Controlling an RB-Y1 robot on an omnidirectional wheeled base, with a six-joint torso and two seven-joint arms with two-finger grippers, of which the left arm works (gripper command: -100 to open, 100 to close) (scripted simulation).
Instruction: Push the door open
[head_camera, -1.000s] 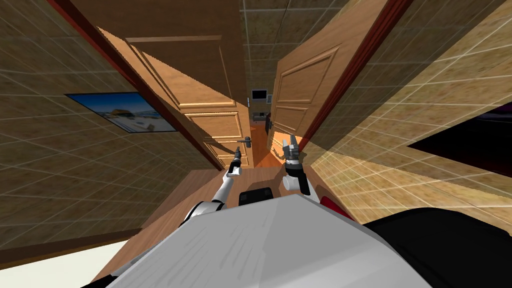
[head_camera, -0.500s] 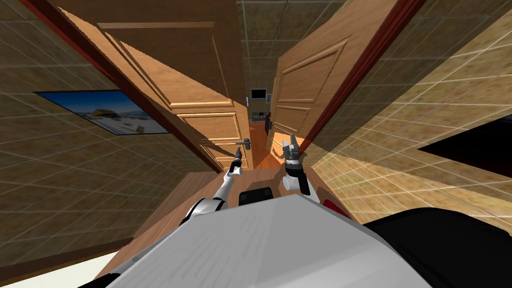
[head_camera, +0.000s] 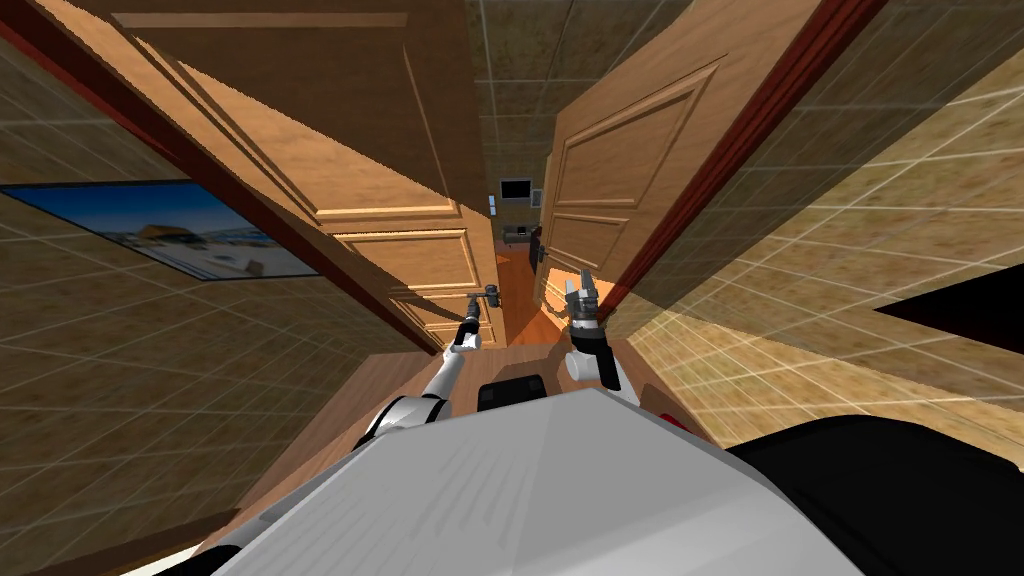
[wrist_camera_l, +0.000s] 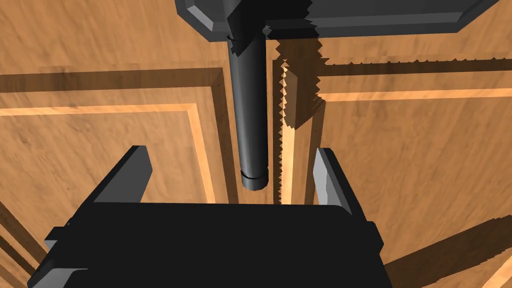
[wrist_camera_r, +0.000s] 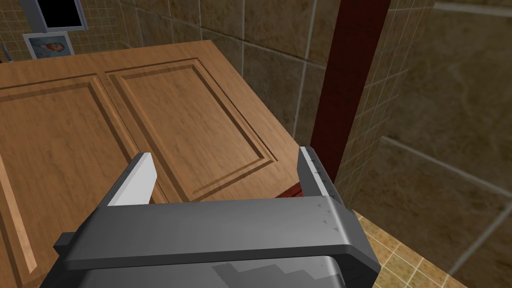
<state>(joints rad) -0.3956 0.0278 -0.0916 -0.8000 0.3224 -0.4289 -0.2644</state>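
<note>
A wooden panelled door leaf (head_camera: 400, 250) stands ajar on the left, with a dark lever handle (head_camera: 488, 293) near its free edge. My left gripper (head_camera: 471, 316) is right under that handle. In the left wrist view the dark lever (wrist_camera_l: 250, 125) runs down between my left gripper's (wrist_camera_l: 230, 150) open fingers, which do not touch it, with the door panel (wrist_camera_l: 100, 135) close behind. A second wooden leaf (head_camera: 600, 200) stands ajar on the right. My right gripper (head_camera: 581, 290) is held open near its lower edge, facing its panels (wrist_camera_r: 190, 115), with nothing between the fingers (wrist_camera_r: 226, 154).
A narrow gap between the leaves shows an orange floor (head_camera: 520, 315) and a dark screen (head_camera: 517, 188) beyond. Dark red frame posts (head_camera: 740, 150) flank the doorway. A framed picture (head_camera: 160, 230) hangs on the tiled left wall. A black area (head_camera: 960, 300) lies at the right.
I have moved forward toward the doorway: both leaves and the wall picture have spread outward. Both grippers keep their places, the left still at the handle.
</note>
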